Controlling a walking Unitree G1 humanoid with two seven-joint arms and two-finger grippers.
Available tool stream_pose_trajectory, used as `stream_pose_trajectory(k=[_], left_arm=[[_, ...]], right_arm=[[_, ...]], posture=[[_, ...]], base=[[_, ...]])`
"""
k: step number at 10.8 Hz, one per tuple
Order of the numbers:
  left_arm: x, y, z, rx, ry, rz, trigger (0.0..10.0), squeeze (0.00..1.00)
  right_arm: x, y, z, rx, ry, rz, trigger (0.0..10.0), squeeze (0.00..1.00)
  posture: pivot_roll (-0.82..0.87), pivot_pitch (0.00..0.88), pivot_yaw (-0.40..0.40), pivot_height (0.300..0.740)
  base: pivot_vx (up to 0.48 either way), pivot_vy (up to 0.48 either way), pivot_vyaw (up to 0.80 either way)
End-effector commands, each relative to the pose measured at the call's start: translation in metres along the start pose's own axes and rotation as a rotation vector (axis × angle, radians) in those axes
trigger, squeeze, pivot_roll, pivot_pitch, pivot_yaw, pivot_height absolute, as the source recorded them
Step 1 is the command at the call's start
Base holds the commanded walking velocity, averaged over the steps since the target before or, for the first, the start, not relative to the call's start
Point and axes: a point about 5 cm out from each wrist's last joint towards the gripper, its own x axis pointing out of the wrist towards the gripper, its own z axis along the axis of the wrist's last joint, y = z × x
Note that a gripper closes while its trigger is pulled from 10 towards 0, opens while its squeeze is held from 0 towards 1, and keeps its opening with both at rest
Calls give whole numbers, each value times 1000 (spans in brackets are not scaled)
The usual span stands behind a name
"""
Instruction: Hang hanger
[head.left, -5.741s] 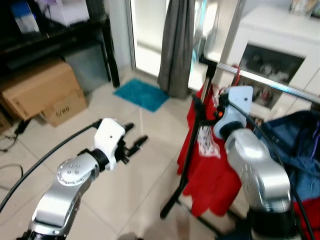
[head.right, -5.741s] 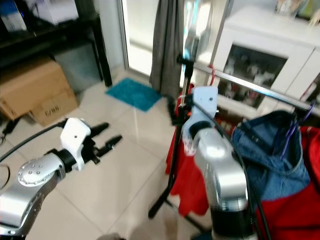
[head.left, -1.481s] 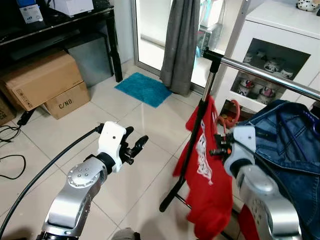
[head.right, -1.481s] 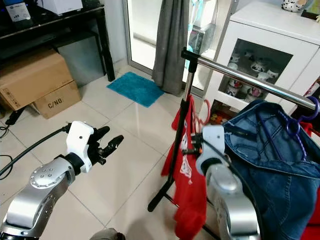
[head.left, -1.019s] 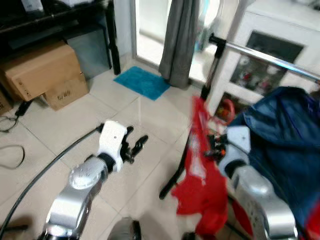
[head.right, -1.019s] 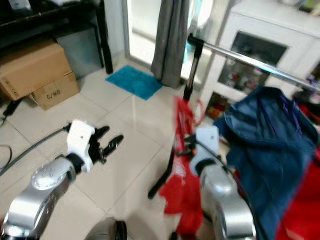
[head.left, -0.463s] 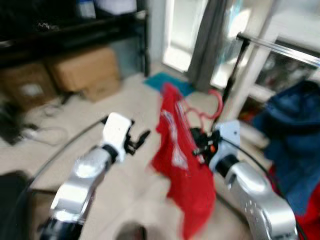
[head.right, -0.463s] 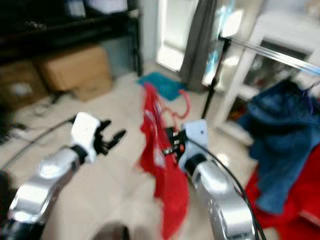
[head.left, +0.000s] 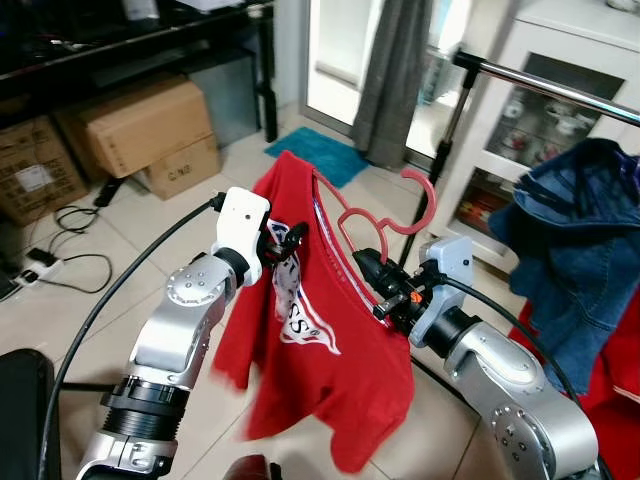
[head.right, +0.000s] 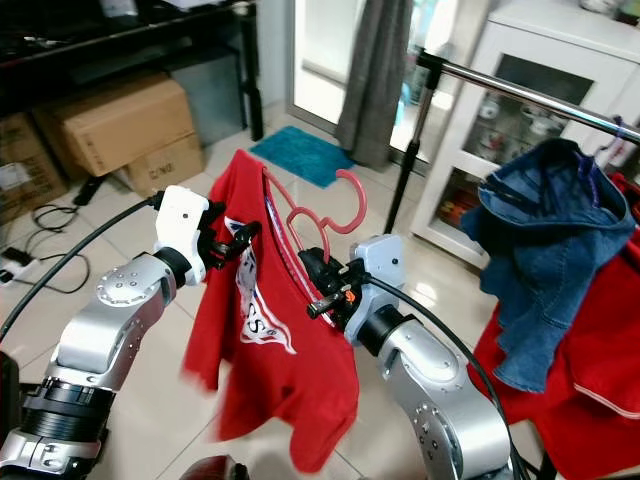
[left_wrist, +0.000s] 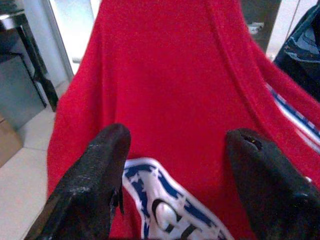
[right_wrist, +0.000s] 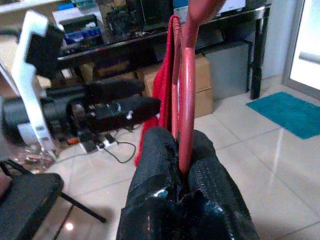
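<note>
A red T-shirt (head.left: 320, 350) with a blue and white print hangs on a pink-red hanger (head.left: 415, 200). My right gripper (head.left: 372, 280) is shut on the hanger's lower bar, holding it tilted in mid-air left of the rack; the right wrist view shows the hanger (right_wrist: 186, 95) pinched between the fingers (right_wrist: 150, 170). My left gripper (head.left: 285, 240) is open at the shirt's left shoulder, and in the left wrist view the shirt (left_wrist: 170, 90) lies just ahead of the spread fingers (left_wrist: 95, 175). The steel rail (head.left: 545, 88) runs at upper right, apart from the hanger's hook.
A denim jacket (head.left: 575, 240) hangs on the rail, with more red clothing (head.right: 580, 360) below it. The rack's black upright (head.left: 445, 150) stands behind the hanger. Cardboard boxes (head.left: 140, 125) and cables (head.left: 60, 260) lie at left. A white cabinet (head.left: 590, 40) is behind the rail.
The view has swung and sharpened. The hanger with the shirt has come away from the rack, lower and to the left. My left gripper now sits at the shirt's shoulder.
</note>
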Motion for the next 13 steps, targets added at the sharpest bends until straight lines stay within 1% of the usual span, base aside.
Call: stream_pose_trajectory(k=[1,2,3,4,5,8,9,10,11,12,13], left_arm=[[3,-1,2,5,-15,-10,1765,0],[5,-8,6,1,-46,-85,4118,0],[4,-12,5,24,-40,-104,10000,0],[3,-15,4,46,-35,-113,10000,0],[2,-18,6,58,-55,-125,10000,0],[-6,-35,21,25,-182,-266,10000,0],[-7,-34,23,42,-194,-245,10000,0],[-4,-26,23,55,-188,-163,10000,0],[0,-15,25,44,-199,-92,10000,0],[4,-12,28,18,-214,-83,10000,0],[9,-7,31,26,-212,-86,10000,0]], right_arm=[[-5,1,13,-2,-71,13,0,0],[-6,1,14,5,-74,20,0,0],[-6,1,13,5,-70,29,0,0],[-6,1,13,6,-69,35,0,0],[-6,1,12,10,-66,39,0,0],[-8,0,9,19,-56,57,0,0],[-8,-1,9,18,-54,59,0,0],[-8,-1,9,20,-56,64,0,0],[-8,-1,10,22,-61,75,0,0],[-8,-1,11,12,-61,89,0,0],[-8,0,11,-15,-53,110,0,0]], posture=[[27,0,-19,723],[26,0,-19,723],[26,0,-19,723],[27,0,-21,723],[30,0,-25,723],[32,0,-31,723],[32,0,-33,723],[32,0,-33,723],[33,0,-36,723],[32,0,-41,723],[29,0,-39,723]], base=[[0,0,0],[0,0,0],[0,0,0],[0,0,0],[0,0,0],[0,0,0],[0,0,0],[0,0,0],[0,0,0],[0,0,0],[0,0,0]])
